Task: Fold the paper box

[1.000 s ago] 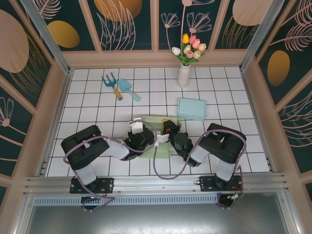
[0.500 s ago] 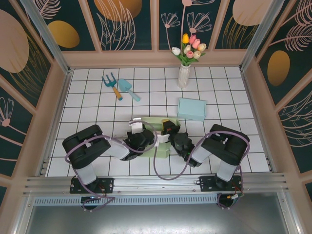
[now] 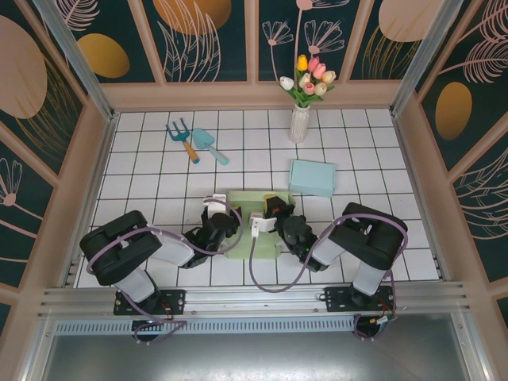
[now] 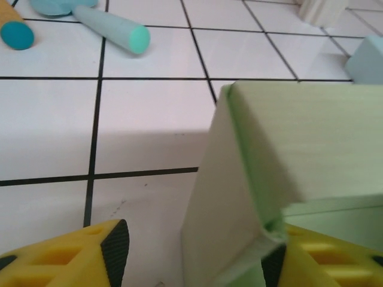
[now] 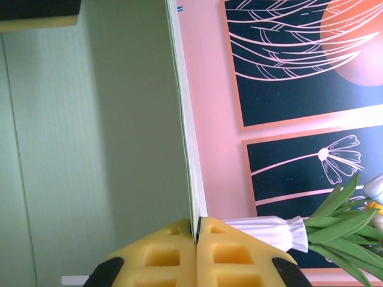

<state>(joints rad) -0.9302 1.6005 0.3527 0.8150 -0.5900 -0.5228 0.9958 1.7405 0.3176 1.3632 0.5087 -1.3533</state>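
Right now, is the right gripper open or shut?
Shut. The right gripper pinches a thin panel edge of the green paper box between its yellow pads, which nearly meet.

Matt, smooth pale green card paper box [image 4: 311,137]; glossy white tiled table [image 4: 137,137]; dull yellow plastic right gripper fingers [image 5: 155,257].

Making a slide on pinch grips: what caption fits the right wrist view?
Right gripper shut on the thin upright edge of the pale green paper box, white vase beyond.

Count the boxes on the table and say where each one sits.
2: the green paper box at front centre, and a light blue box behind it to the right.
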